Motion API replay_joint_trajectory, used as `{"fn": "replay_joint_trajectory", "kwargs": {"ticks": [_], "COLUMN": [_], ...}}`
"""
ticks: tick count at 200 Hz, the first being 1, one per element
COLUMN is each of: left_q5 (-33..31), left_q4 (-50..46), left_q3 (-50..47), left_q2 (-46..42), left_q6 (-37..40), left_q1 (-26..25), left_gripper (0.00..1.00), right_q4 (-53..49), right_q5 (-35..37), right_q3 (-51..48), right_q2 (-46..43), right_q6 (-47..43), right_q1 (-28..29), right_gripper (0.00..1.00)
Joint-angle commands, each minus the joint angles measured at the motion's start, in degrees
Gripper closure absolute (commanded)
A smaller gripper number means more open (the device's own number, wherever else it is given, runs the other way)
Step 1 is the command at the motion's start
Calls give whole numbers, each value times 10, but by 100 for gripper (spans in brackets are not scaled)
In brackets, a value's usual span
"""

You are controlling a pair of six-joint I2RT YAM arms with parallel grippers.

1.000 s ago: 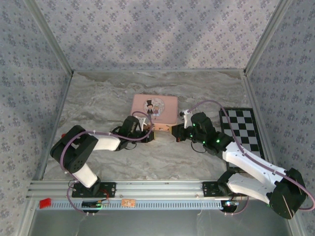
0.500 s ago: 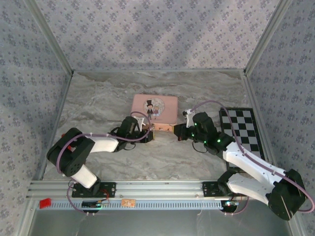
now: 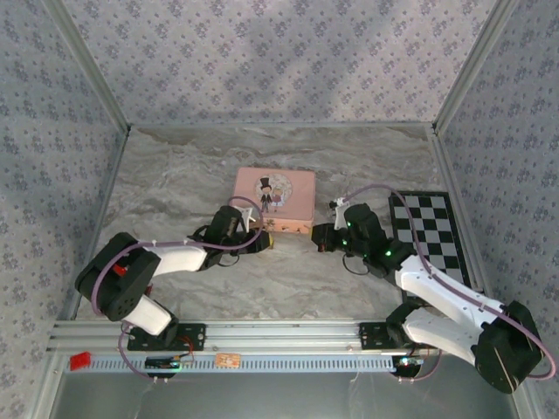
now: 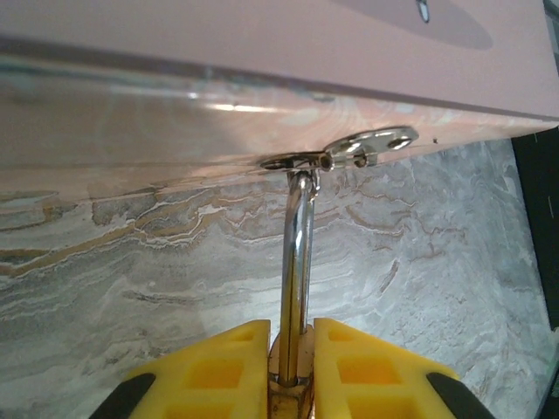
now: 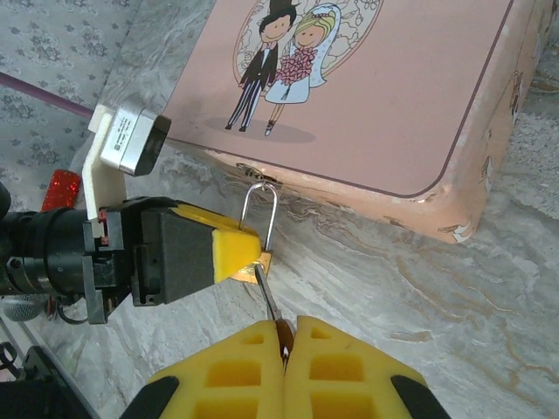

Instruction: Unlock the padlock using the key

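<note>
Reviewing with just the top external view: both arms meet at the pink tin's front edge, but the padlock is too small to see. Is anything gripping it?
Observer: Yes, the left gripper has its jaws shut on the padlock.
Operator: And the key?
Observer: The key is pinched in the right gripper, tip at the padlock's body.
Operator: Shackle through the tin's hasp?
Observer: Yes, it runs through the hasp on the pink tin.

Soft, even light fills the overhead view with only faint shadows, while the left wrist view is blurred right at the left hand (image 4: 293, 340) and shows bright glare along the padlock (image 4: 297, 244) shackle and the pink tin (image 4: 131, 122) wall just beyond it.
</note>
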Motion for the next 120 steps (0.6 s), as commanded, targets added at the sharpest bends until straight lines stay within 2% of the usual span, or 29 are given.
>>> {"fn": "replay_joint_trajectory", "kwargs": {"ticks": [1,64,120], "left_q5": [-16,-28,-28], "left_q4": [-33,-56,-54], "left_q3": [20,32,38], "left_q2": [-21,-29,-26], "left_q6": [-33,-114,-208], "left_q1": [7,7,7], "left_gripper": [89,98,100], "right_q4": [31,110,226], "right_q5": [0,12,33], "right_q3": [-22,-85,-125], "right_q2": [-11,-8,40], "right_q6": [44,138,254], "right_q1": [0,16,66], "right_gripper": [100,100,100]}}
